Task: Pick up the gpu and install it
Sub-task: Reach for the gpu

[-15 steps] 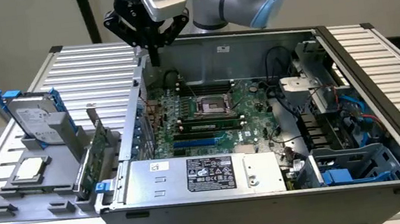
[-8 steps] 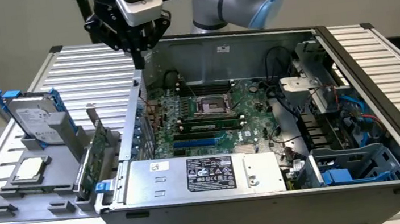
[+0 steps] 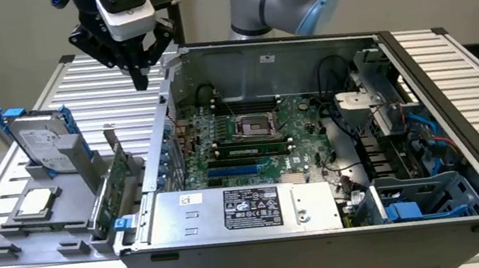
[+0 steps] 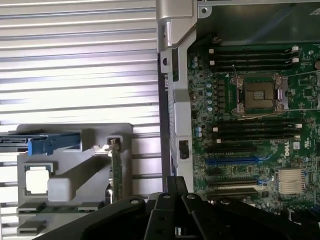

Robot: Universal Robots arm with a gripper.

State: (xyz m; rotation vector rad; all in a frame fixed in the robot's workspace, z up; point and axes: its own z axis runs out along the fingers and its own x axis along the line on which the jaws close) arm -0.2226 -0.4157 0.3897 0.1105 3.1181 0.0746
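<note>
1. I see the gripper (image 3: 137,78) hanging above the slatted table (image 3: 44,103). It is just outside the wall of the open computer case (image 3: 328,257), on the exterior view's left.
2. Its jaws are clenched together with nothing between them.
3. The gpu (image 3: 111,187) stands on edge in the grey holder (image 3: 16,252) beside the case. It is lower than the gripper and well apart from it.
4. A hard drive (image 3: 43,141) in a blue frame stands in the same holder, and a processor (image 3: 37,200) lies flat near it.
5. The motherboard (image 3: 258,135) lies inside the case.
</note>
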